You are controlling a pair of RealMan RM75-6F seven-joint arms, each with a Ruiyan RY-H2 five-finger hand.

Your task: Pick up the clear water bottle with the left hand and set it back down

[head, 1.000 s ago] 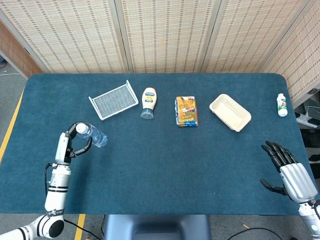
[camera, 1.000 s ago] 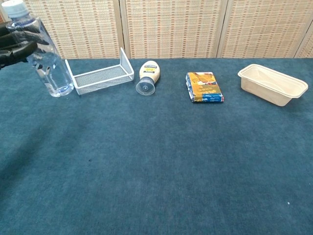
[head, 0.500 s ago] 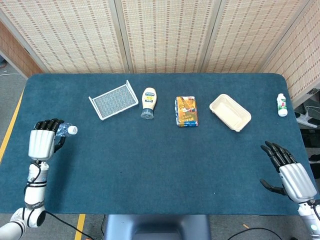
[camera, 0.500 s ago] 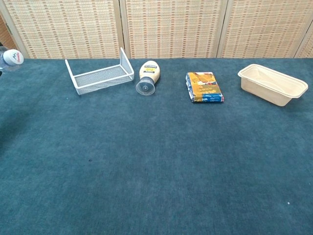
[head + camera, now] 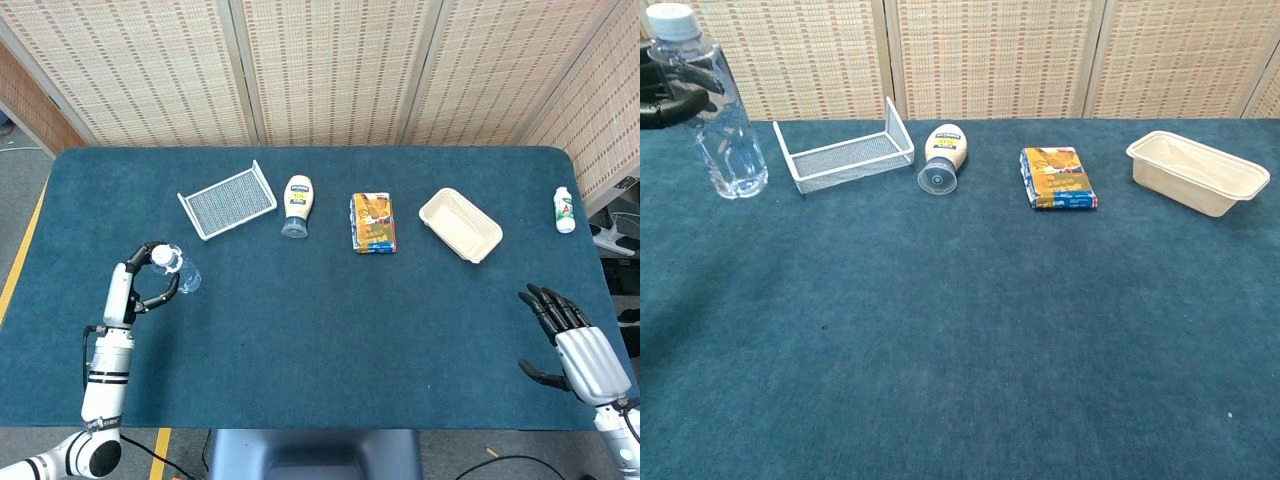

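Note:
The clear water bottle (image 5: 720, 120) with a white cap (image 5: 163, 258) stands upright at the left of the blue table (image 5: 320, 330), its base on or just above the cloth. My left hand (image 5: 140, 290) grips its upper part, with dark fingers (image 5: 670, 100) curled around it from the left. In the chest view only those fingers show, at the frame's left edge. My right hand (image 5: 578, 340) hovers open at the table's front right corner, holding nothing; it appears in the head view alone.
A white wire tray (image 5: 228, 202) sits just right of the bottle. Beyond it lie a squeeze bottle (image 5: 297, 204), a yellow packet (image 5: 373, 222) and a cream container (image 5: 460, 225). A small white bottle (image 5: 565, 210) lies at the far right edge.
Half a second ago my left hand held the bottle tipped over near the table's left edge. It has since swung back right, and the bottle is upright beside the wire tray. The right hand is still.

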